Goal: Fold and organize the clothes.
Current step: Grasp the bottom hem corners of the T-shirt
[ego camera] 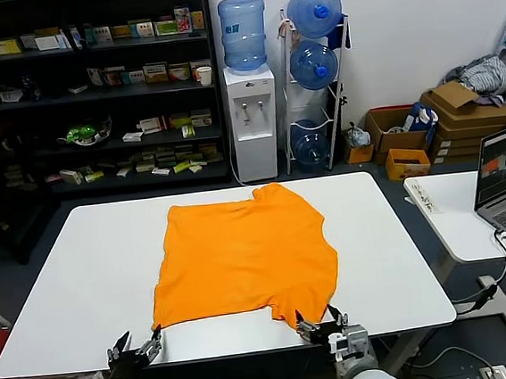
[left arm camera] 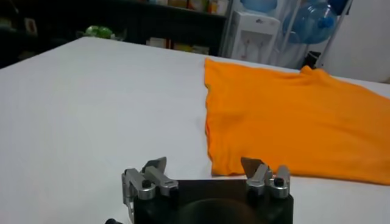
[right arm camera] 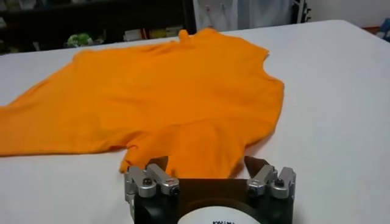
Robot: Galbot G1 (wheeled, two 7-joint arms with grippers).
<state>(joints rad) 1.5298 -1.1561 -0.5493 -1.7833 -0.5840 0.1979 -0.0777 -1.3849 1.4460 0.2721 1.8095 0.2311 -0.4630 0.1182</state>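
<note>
Head view: bright orange thin-fabric T-shirt (ego camera: pixel 246 257) flat on white worktop (ego camera: pixel 83 286); left gripper (ego camera: pixel 136 348) and right gripper (ego camera: pixel 321 324) jaws wide, empty, at its near hem corners.

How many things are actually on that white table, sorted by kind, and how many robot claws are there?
Orange T-shirt: 1, spread flat on the white table
Robot grippers: 2, the left gripper and the right gripper, both at the table's near edge
Total: 3
</note>
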